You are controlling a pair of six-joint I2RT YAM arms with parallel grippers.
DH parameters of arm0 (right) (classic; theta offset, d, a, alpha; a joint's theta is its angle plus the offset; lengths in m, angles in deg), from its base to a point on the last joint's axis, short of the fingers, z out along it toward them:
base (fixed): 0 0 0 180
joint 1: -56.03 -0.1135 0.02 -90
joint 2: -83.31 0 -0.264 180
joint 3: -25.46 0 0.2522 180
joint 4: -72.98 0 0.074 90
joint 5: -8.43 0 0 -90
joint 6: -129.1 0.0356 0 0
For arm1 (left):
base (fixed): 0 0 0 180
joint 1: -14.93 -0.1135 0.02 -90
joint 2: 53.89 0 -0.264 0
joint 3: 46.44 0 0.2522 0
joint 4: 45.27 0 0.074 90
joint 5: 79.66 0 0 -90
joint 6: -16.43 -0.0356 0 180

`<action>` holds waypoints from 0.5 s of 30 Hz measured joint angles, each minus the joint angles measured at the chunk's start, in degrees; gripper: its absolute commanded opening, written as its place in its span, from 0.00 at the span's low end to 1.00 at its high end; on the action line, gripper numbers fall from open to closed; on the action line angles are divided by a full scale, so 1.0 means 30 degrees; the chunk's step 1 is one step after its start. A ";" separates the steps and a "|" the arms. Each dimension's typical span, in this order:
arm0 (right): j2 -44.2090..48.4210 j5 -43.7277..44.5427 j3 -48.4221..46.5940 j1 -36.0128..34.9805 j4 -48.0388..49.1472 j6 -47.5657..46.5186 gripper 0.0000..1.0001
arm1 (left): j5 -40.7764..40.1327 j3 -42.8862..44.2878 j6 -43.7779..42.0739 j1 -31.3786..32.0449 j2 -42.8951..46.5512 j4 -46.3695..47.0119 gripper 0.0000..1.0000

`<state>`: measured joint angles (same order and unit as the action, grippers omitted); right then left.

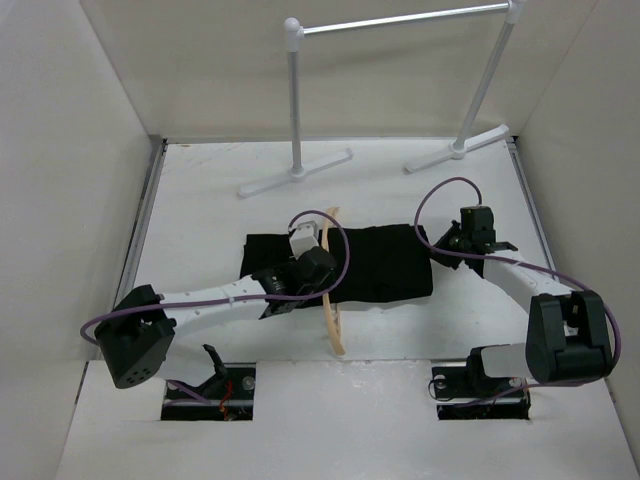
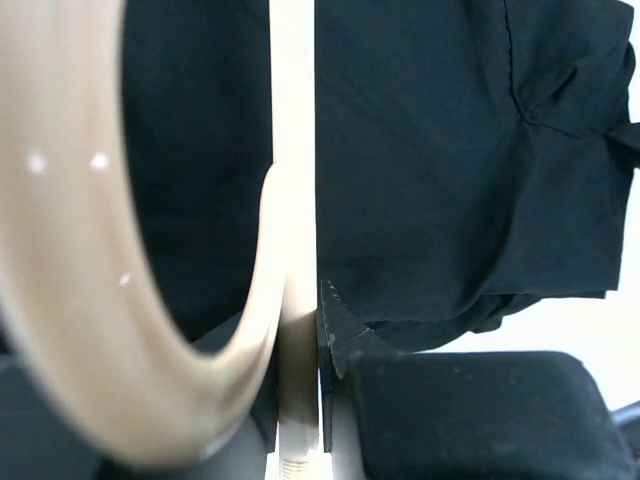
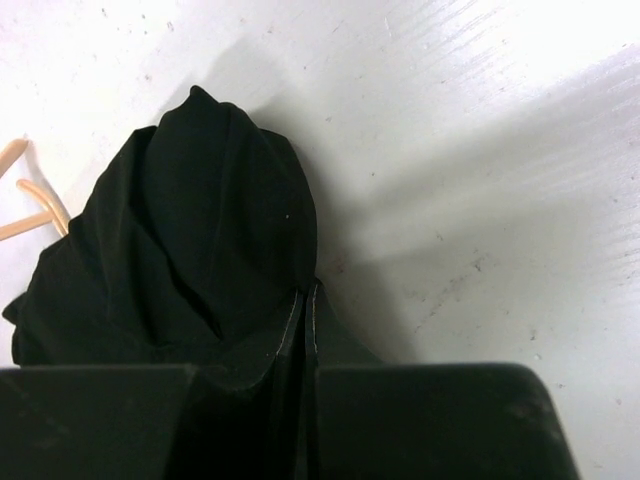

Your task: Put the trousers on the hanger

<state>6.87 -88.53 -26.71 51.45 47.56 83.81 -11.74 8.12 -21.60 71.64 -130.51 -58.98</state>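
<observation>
Trousers (image 1: 385, 265) lie spread on the surface (image 1: 200, 200). The hanger (image 1: 333, 320) lies across them, left of their middle, its near end jutting past the trousers' near edge. Your left hand (image 1: 318, 268) is clenched on the hanger's straight bar above the trousers, probably to steady or raise it so fabric can pass. Your right hand (image 3: 305, 340) is pinched shut on a bunched fold at the trousers' right edge, likely to feed that end through. Threading not yet done. The rack (image 1: 400, 20) beyond the trousers carries nothing.
</observation>
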 measured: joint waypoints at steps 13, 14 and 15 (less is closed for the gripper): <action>0.0240 0.0444 0.0357 -0.0896 0.0459 0.0634 0.55 | -0.1421 0.3169 -0.2120 0.0780 0.0495 -0.2288 0.00; 0.0561 0.0444 0.0386 -0.1035 0.0335 0.0648 0.61 | -0.1530 0.3606 -0.2273 0.0845 0.0663 -0.2375 0.00; 0.1100 0.0423 0.0408 -0.1195 0.0160 0.0641 0.65 | -0.1639 0.4000 -0.2448 0.0925 0.0831 -0.2433 0.00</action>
<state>10.17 -87.26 -25.49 47.87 48.04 85.73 -16.66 20.12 -28.95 74.42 -128.02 -66.28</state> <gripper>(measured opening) 0.576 0.131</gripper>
